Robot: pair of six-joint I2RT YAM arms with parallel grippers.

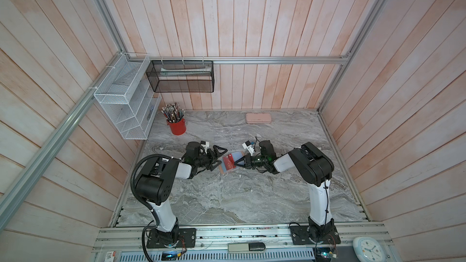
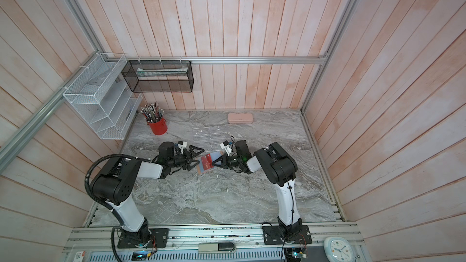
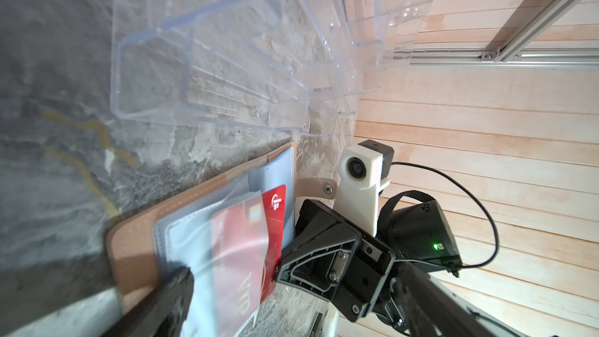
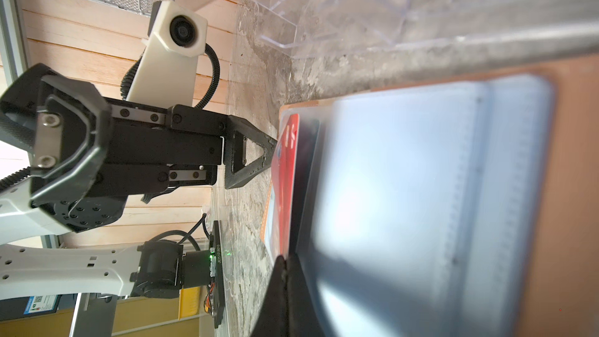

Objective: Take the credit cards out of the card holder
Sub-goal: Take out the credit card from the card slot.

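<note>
The tan-pink card holder (image 1: 225, 171) (image 2: 200, 170) lies open on the marble table, pale blue-grey sleeves (image 3: 194, 248) (image 4: 405, 189) facing up. A red credit card (image 1: 228, 160) (image 2: 206, 159) (image 3: 246, 238) (image 4: 287, 163) lettered "VIP" sticks partly out of a sleeve. My left gripper (image 1: 219, 158) (image 2: 196, 158) (image 3: 298, 303) is open at the holder's left end, one finger (image 4: 256, 157) near the red card's edge and the other finger (image 3: 175, 290) over the tan cover. My right gripper (image 1: 235, 164) (image 2: 213, 164) (image 4: 285, 260) is shut, its tips resting at the card's opposite edge. No other card shows clearly.
A clear acrylic slotted rack (image 1: 229, 137) (image 3: 201, 59) lies just behind the holder. A long pale pink case (image 1: 259, 118) sits at the back. A red cup of pencils (image 1: 177, 124) stands back left, under a white wire shelf (image 1: 123, 102) and a black mesh basket (image 1: 180, 76).
</note>
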